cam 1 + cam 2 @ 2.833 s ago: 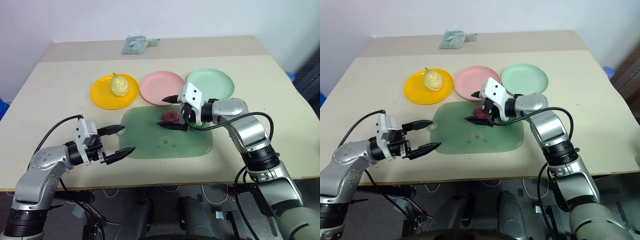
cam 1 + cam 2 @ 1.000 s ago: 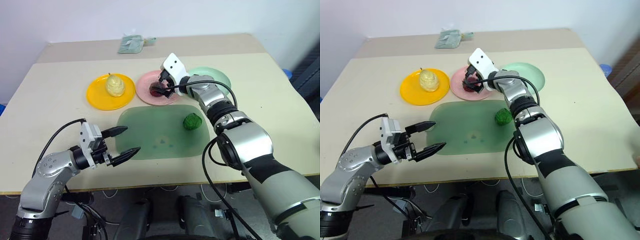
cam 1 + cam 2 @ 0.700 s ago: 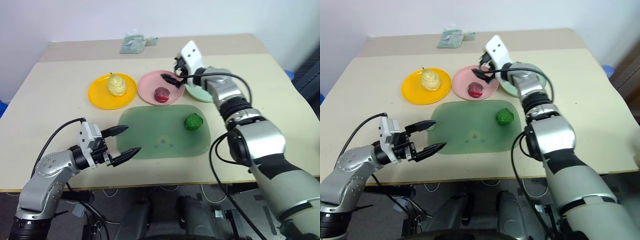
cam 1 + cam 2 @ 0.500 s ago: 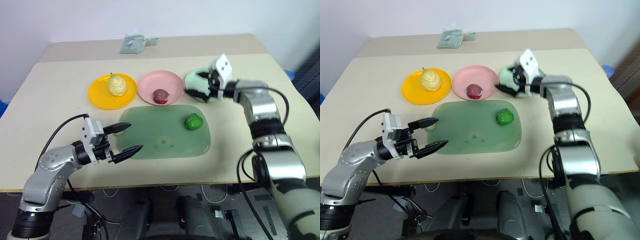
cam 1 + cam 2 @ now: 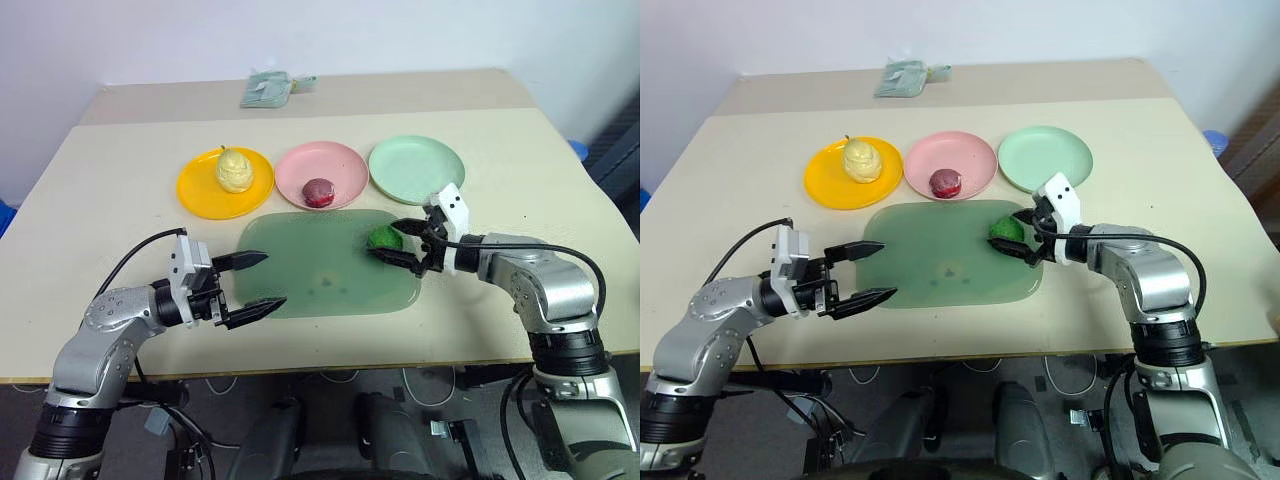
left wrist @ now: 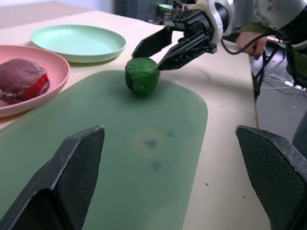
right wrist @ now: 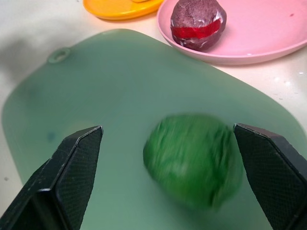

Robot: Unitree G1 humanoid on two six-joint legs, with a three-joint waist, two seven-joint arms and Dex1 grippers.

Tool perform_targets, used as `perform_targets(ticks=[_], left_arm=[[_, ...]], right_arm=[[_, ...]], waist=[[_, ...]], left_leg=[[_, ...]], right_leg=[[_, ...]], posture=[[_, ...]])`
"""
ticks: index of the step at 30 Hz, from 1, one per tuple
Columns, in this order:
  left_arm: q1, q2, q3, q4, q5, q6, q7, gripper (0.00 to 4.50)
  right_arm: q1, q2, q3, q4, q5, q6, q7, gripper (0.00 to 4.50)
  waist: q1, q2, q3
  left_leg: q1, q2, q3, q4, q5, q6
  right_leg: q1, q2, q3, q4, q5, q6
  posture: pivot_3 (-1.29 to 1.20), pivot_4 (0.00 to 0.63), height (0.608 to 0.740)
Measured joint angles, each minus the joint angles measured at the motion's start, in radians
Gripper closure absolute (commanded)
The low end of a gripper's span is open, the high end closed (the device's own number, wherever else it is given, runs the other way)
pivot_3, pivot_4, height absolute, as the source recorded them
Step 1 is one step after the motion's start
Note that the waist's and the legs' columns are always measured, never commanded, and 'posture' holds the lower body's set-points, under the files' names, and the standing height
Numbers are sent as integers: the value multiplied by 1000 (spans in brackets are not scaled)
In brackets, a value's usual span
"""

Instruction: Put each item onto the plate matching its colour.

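Right gripper (image 5: pixel 399 243) is at the right end of the green mat (image 5: pixel 310 270) with its fingers spread wide, one either side of the green ball (image 5: pixel 383 238). Nothing is actually clamped; in the left wrist view you can see both black fingers angled in toward the ball (image 6: pixel 142 75), with the tips right by it but not squeezing. Whether a tip is touching the ball I honestly can't tell from these angles. From the head camera a good chunk of the ball is covered by the fingers, and in the right wrist view the ball (image 7: pixel 193 159) is smeared, so its surface detail is hard to read.

Left gripper (image 5: pixel 254 281) is open too, holding nothing, hovering at the near left edge of the mat and pointing across it toward the other arm.

Rest of the table: the pale yellow ball (image 5: pixel 234 170) sits on the yellow-orange plate (image 5: pixel 200 190), the dark red ball (image 5: pixel 319 190) sits on the pink plate (image 5: pixel 345 162), and the mint green plate (image 5: pixel 416 168) has nothing on it. The three plates are in a row just behind the mat. The green ball is on the mat, near the mint plate but apart from it.

At the far edge of the table (image 5: pixel 120 150) there's some small greenish packet (image 5: pixel 268 88), too small to make out what it is. A person's hand (image 6: pixel 248 42) is partly visible off past the table edge in the left wrist view, mostly hidden behind the robot arm.
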Motion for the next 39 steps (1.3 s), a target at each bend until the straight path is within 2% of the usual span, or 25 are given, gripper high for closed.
perform_targets(ticks=[11, 14, 15, 16, 18, 24, 29, 31, 34, 37, 39], left_arm=[[-1, 16, 1, -12, 0, 5, 9, 0], [9, 16, 1, -19, 0, 5, 19, 0], [11, 16, 1, -22, 0, 5, 22, 0], [15, 16, 2, -28, 0, 6, 24, 0], [20, 16, 4, -38, 0, 6, 33, 0], [37, 16, 12, -56, -1, 6, 57, 0], [53, 10, 31, -62, -1, 4, 86, 0], [58, -10, 40, -72, 2, 4, 126, 0], [79, -31, 37, -106, 25, 4, 186, 0], [93, -61, 37, -134, 51, 2, 253, 0], [99, -83, 40, -161, 69, 0, 309, 0]], right_arm=[[-10, 9, 84, 59, -13, -41, -30, 52], [-19, 9, 98, 86, -23, -65, -30, 810], [-22, 9, 98, 93, -27, -70, -30, 1203], [-27, 10, 99, 100, -30, -77, -30, 1809], [-39, 13, 100, 114, -32, -92, -30, 2461], [-155, 33, 94, 228, -42, -215, -25, 2461], [-466, 64, 51, 696, -141, -533, -119, 2461], [-600, 75, 49, 958, -191, -672, -176, 2461], [-693, 89, 39, 1222, -248, -814, -257, 2461], [-701, 107, 39, 1386, -295, -877, -318, 1343], [-701, 122, 37, 1448, -320, -895, -355, 304]], waist=[[-1, 0, 0], [-1, 0, 0], [-1, 0, 0], [-1, 0, 0], [-1, 0, 0], [-4, 0, 0], [-4, 0, 0], [-5, -1, 0], [-5, -3, -1], [-6, -2, -1], [-8, -2, 0]], left_leg=[[0, 0, 0, 0, 0, 0], [0, 0, 0, 0, 0, 0], [0, 0, 0, 0, 0, 0], [0, 0, 0, 0, 0, 0], [0, 0, 0, 0, 0, 0], [0, 0, 0, 0, 0, 0], [1, 0, 1, 0, 0, 0], [1, 0, 2, -1, 1, -2], [1, 0, 1, -1, 3, -5], [1, 0, 2, -1, 3, -5], [1, 0, 2, -1, 3, -5]], right_leg=[[0, 0, 0, 0, 0, 0], [0, 0, 0, 0, 0, 0], [0, 0, 0, 0, 0, 0], [0, 0, 0, 0, 0, 0], [0, 0, 0, 0, 0, 0], [0, 0, 0, 0, 0, 0], [0, 1, -1, 0, 1, -1], [0, 1, -1, 0, 1, -1], [1, 1, 0, 0, 1, -1], [1, 1, 0, 0, 1, -1], [0, 1, 1, 1, 1, -1]], posture=[[0, 150, 740], [0, 150, 740], [0, 150, 740], [0, 150, 740], [0, 150, 740], [0, 150, 740], [0, 150, 740], [0, 150, 740], [0, 150, 740], [0, 150, 740], [0, 150, 740]])
